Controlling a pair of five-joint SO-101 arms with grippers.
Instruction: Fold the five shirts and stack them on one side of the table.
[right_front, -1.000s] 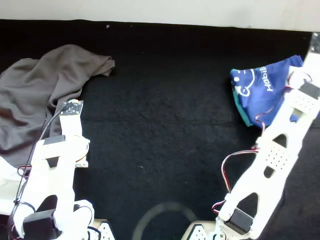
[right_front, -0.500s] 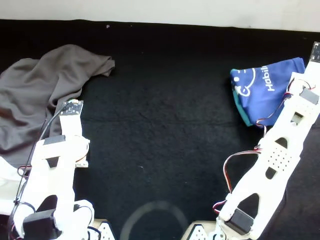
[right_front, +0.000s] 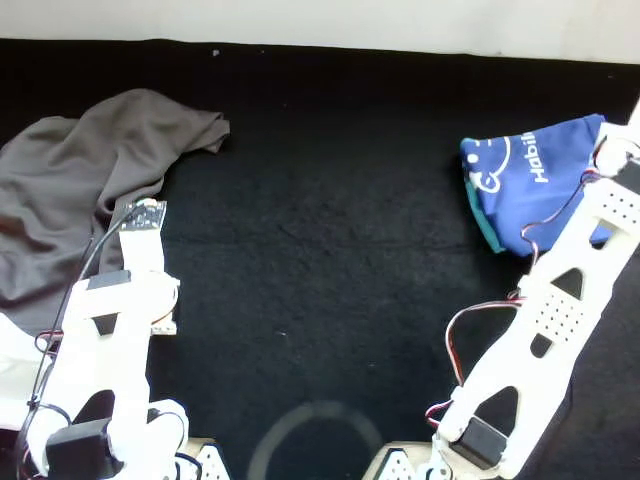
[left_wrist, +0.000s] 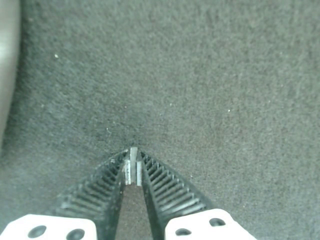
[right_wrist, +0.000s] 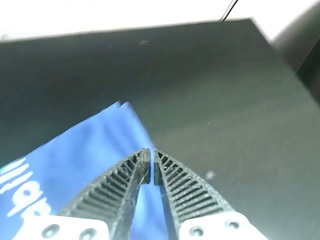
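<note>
A folded blue cloth shirt with white print lay near the far right edge of the black felt-covered desk, while a rumpled grey cloth shirt sprawled at the far left, well apart from it. The right pincer hung over the blue shirt's edge, its ridged jaws drawn together with nothing between them. The left pincer, jaws likewise pressed together and empty, pointed down at bare black felt just beside the grey shirt.
</note>
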